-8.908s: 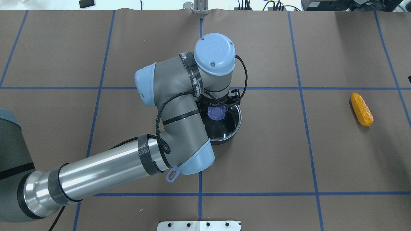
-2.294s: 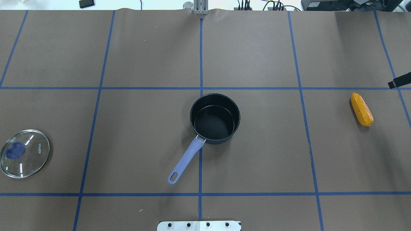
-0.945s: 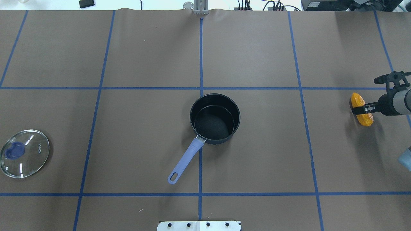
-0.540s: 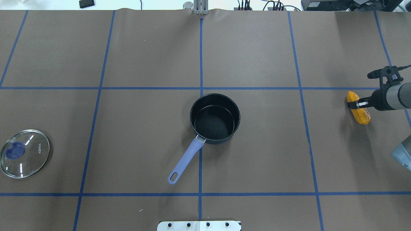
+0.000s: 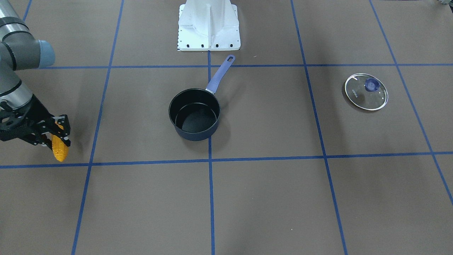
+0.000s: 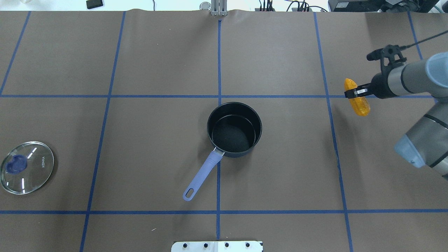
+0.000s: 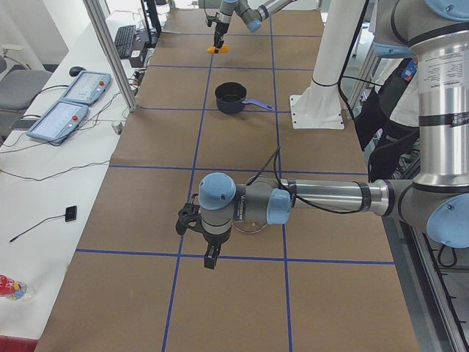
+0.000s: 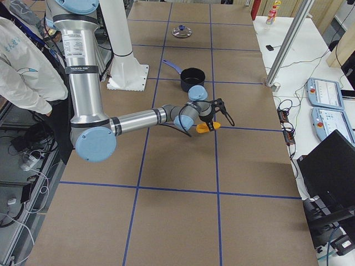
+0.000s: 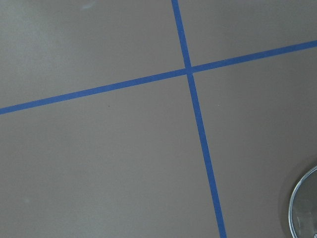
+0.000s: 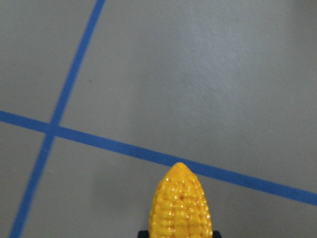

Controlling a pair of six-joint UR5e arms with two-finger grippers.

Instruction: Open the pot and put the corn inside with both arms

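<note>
The right jaws are closed across the corn point(image 6: 361, 106), gripping it near mid-length and holding it clear of the tabletop point(image 6: 280, 175). The cob is orange-yellow with rows of bumpy kernels. Its tapered tip projects forward beyond the jaws. The open pot point(image 6: 231, 137) stands well apart from the right jaws. Left jaws: empty; whether open or closed cannot be determined.
</note>
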